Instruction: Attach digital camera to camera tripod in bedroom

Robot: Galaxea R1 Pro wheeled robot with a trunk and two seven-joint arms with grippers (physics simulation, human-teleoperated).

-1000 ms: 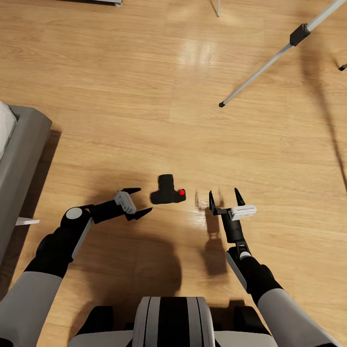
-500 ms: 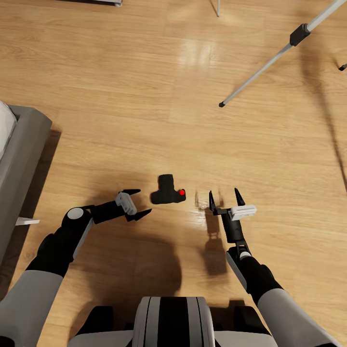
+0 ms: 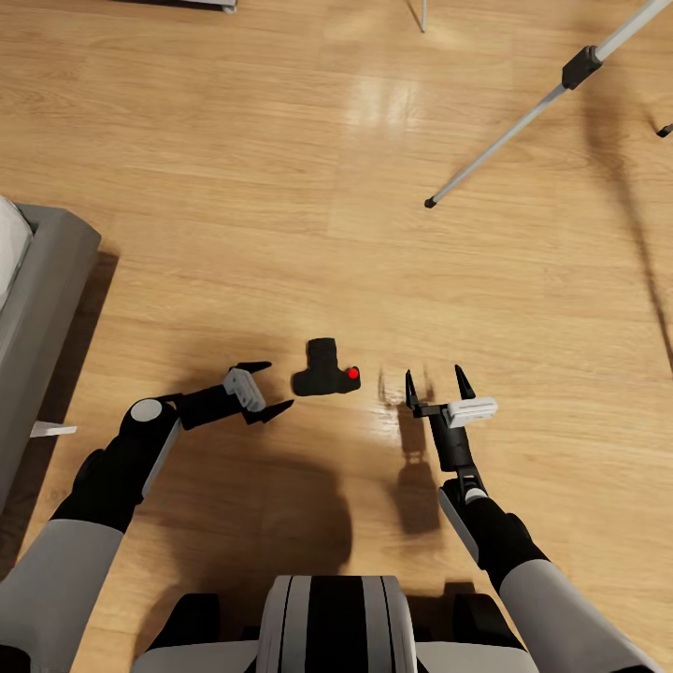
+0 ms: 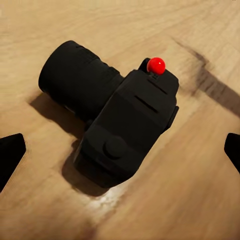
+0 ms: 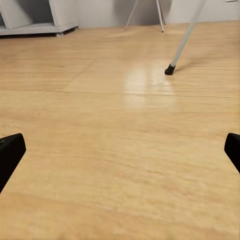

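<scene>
Matte black plastic on the digital camera [image 4: 112, 125], with one glossy red button [image 4: 156, 65] on top. Light wood plank floor [image 3: 234, 187], smooth with a shiny glare patch. Silvery metal-looking legs and black joints on the camera tripod [image 3: 509, 136]. Grey, cloth-looking bed frame [image 3: 37, 299].

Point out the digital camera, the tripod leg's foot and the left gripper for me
digital camera [image 4: 122, 127], left wrist view, on top of its black body.
camera tripod [image 3: 431, 202], head view, on the black foot of one leg.
left gripper [image 3: 265, 387], head view, midway between its open fingertips.
</scene>
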